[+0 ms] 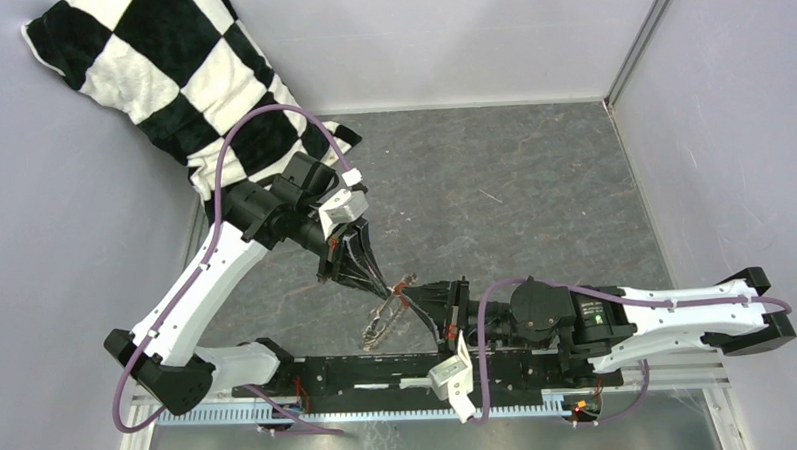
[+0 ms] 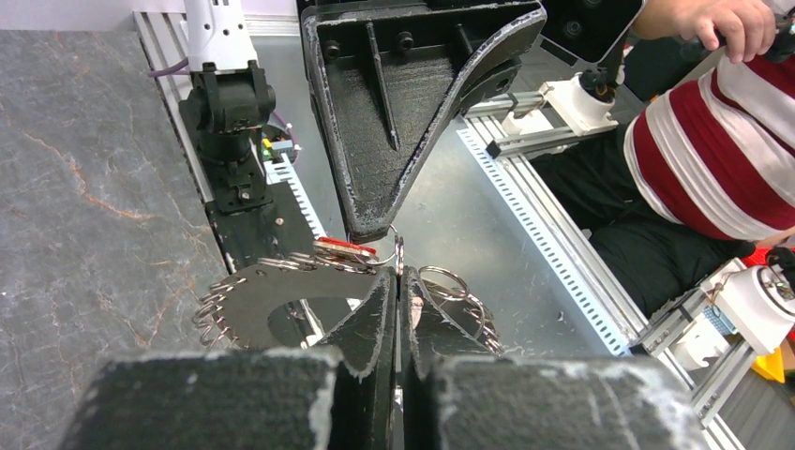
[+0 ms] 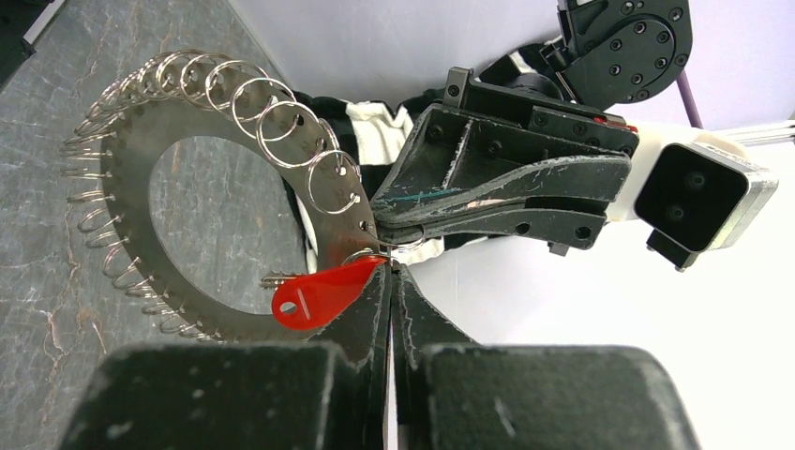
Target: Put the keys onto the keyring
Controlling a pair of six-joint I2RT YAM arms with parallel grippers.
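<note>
**Where the two arms meet high over the near half of the table, a red-headed key sits at the rim of a keyring.**

The right gripper [image 3: 392, 274] has its fingers pressed together on the narrow end of the key [image 3: 314, 292], whose flat red head lies against the keyring [image 3: 127, 187], a flat metal disc with a hollow centre and a fringe of small wire loops. Tip to tip with it, the left gripper [image 2: 399, 281] is pinched tight on a thin wire loop at the same stretch of rim, just beside the red head. From above, the keyring hangs tilted below the two tips, over the grey stone-patterned table [image 1: 533, 180]. Well beyond, a black-and-white checked cloth [image 1: 169, 63] is bunched in the far left corner.
</note>
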